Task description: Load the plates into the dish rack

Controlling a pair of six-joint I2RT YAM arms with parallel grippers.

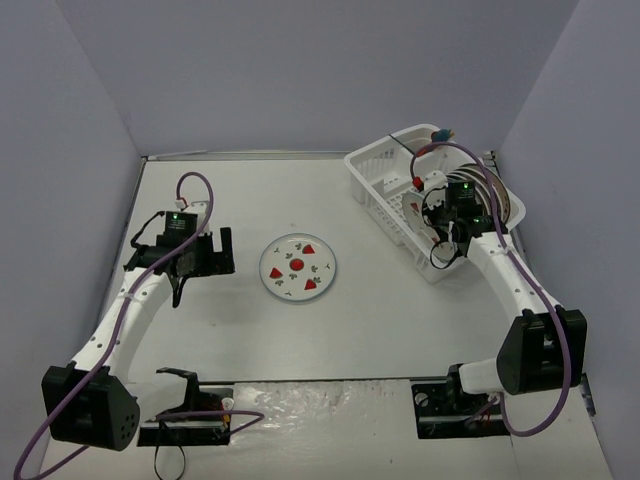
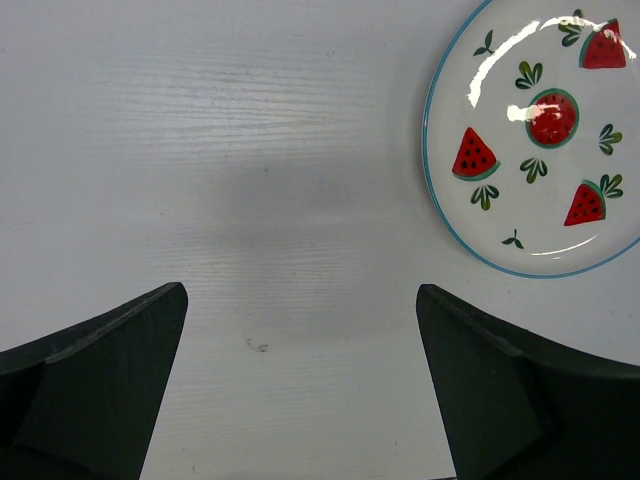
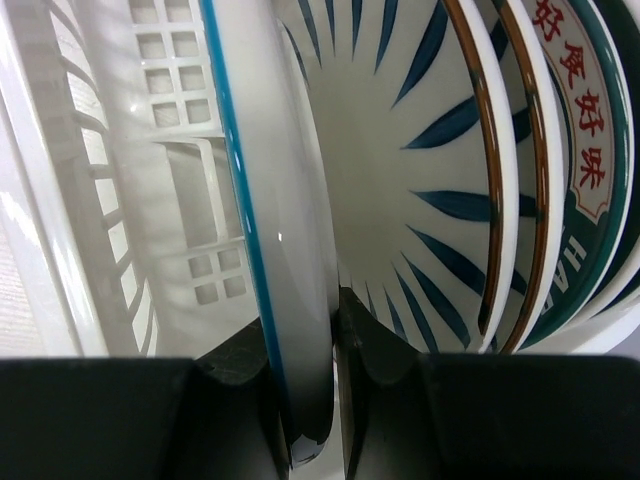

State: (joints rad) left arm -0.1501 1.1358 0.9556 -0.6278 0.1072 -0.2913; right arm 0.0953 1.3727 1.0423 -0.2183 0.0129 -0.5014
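Observation:
One white plate (image 1: 297,266) with red fruit slices and a thin blue rim (image 2: 540,140) lies flat in the middle of the table. Just left of it my left gripper (image 1: 203,262) hovers over bare table, jaws wide and holding nothing (image 2: 300,300). The white dish rack (image 1: 375,175) stands at the back right. Inside it my right gripper (image 1: 447,238) is shut on the edge of an upright blue-rimmed plate (image 3: 280,200). That plate stands beside a blue-striped plate (image 3: 400,150), a brown-rimmed one (image 3: 505,180) and a green-rimmed one (image 3: 590,120). The rack's slotted wall (image 3: 170,120) is to the left.
A utensil cup (image 1: 435,135) with small coloured items sits at the rack's far corner. Grey walls enclose the table on the left, the back and the right. Both arm bases (image 1: 190,415) and their purple cables stand along the near edge.

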